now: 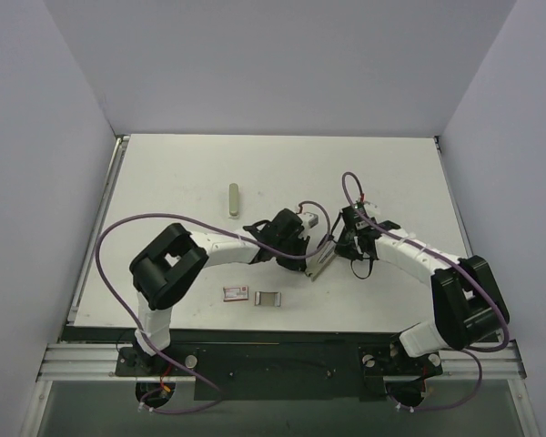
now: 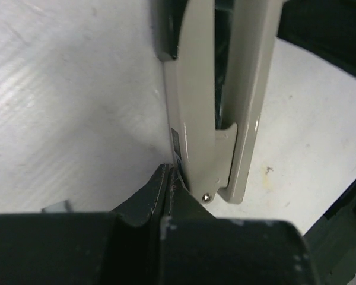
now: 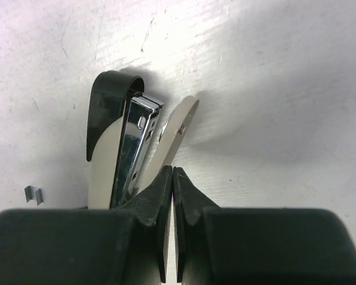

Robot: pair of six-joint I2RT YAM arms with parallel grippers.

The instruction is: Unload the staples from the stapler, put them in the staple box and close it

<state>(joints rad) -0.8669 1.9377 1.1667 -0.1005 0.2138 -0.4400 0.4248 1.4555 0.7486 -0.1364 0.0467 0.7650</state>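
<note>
Only the right wrist cam shows the chrome rail inside the stapler (image 3: 101,160). Left tool (image 2: 168,178) and right tool (image 3: 173,178) are both pressed together.

Stapler (image 1: 320,260): light grey, black end, arms splayed apart, chrome magazine exposed.

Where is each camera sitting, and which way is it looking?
Top external: above and behind, looking down at the table; left arm and right arm show.
Left wrist: rides its arm, facing the stapler past the left gripper.
Right wrist: rides its arm, facing the stapler past the right gripper.
Shared: all three see the stapler.
</note>
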